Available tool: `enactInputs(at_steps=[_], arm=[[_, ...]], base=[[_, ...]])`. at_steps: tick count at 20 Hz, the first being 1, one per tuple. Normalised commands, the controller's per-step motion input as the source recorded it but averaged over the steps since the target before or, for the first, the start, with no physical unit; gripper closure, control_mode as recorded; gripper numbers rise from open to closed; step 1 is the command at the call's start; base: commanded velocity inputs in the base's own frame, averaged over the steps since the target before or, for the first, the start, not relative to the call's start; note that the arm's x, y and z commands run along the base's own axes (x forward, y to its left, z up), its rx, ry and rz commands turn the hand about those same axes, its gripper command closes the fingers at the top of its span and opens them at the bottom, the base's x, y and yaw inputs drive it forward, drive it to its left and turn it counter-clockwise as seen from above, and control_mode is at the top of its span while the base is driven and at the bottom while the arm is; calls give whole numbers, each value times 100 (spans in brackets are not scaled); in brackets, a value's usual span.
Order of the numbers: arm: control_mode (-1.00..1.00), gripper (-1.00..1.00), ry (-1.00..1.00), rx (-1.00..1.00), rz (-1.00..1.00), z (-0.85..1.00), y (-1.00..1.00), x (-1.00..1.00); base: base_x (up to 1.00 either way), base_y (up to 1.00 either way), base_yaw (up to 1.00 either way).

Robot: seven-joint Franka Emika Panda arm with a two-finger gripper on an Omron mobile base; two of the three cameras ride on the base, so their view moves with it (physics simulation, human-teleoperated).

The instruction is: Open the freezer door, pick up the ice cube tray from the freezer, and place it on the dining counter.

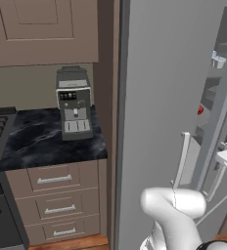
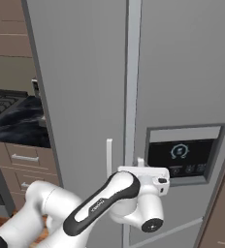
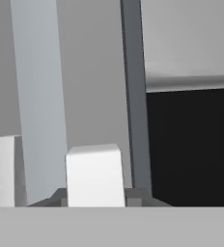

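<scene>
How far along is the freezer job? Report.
Done: the gripper has its jaws closed on the handle of the freezer door. In hand: that door stands partly swung out, shelf bins showing. Left: open it wider, fetch the ice cube tray, set it on the dining counter.

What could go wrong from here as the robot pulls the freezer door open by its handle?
1. The gripper pinches a slim, smooth handle near its fingertips; as the freezer door swings, the grip could slip off.
2. The arm sits close to the twin door's handle, so a wide pull might knock it.
3. A shelf inside the freezer holds a red item; a jerky swing could shake it loose.
</scene>
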Motion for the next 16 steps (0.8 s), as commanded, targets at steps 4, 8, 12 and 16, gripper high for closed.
enactInputs(at_steps=[4, 8, 12, 16], arm=[[-100, 100, 0, 0, 0, 0, -46, -36], [-100, 100, 0, 0, 0, 0, -47, -36], [-100, 100, 0, 0, 0, 0, -51, -36], [-100, 100, 0, 0, 0, 0, -53, -34]], base=[[0, 0, 0], [0, 0, 0], [0, 0, 0], [0, 0, 0]])
